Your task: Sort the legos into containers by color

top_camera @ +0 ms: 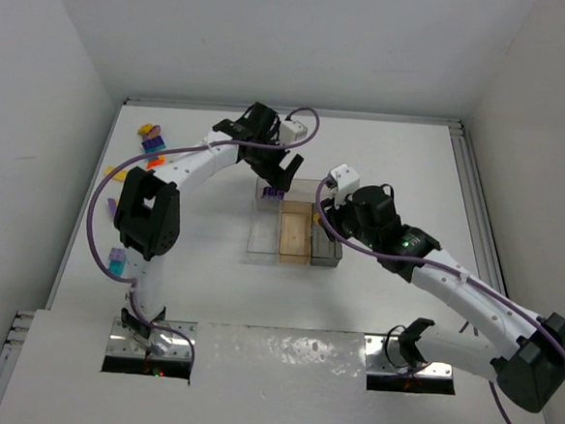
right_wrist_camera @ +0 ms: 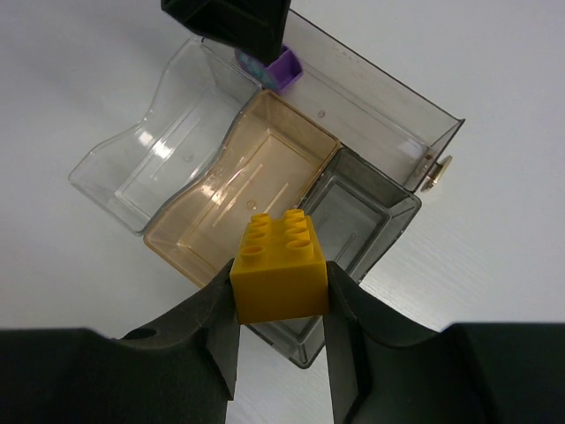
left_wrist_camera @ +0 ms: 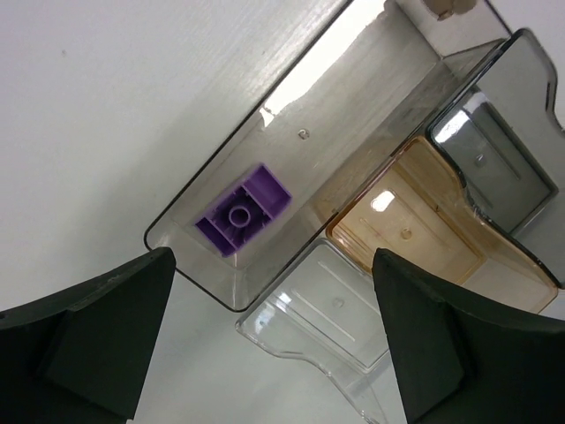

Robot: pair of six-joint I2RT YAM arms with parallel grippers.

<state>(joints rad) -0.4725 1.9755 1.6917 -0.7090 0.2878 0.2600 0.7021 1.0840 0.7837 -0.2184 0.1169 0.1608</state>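
The clear tray (top_camera: 261, 238) sits mid-table with clear, amber (top_camera: 294, 234) and grey (top_camera: 324, 249) bins and a long narrow bin behind them. A purple brick (left_wrist_camera: 243, 212) lies in the left end of the long bin (left_wrist_camera: 353, 115); it also shows in the right wrist view (right_wrist_camera: 284, 69). My left gripper (left_wrist_camera: 274, 353) is open and empty just above that end (top_camera: 280, 173). My right gripper (right_wrist_camera: 281, 300) is shut on a yellow brick (right_wrist_camera: 280, 265) and holds it above the near edge between the amber bin (right_wrist_camera: 238, 190) and the grey bin (right_wrist_camera: 357, 221).
Loose bricks lie at the table's left: a yellow, purple and blue cluster (top_camera: 152, 139), an orange one (top_camera: 133, 161), a yellow one (top_camera: 111, 172), and a purple and teal pair (top_camera: 116, 262). The clear bin (right_wrist_camera: 141, 168) holds nothing. Walls close in on both sides.
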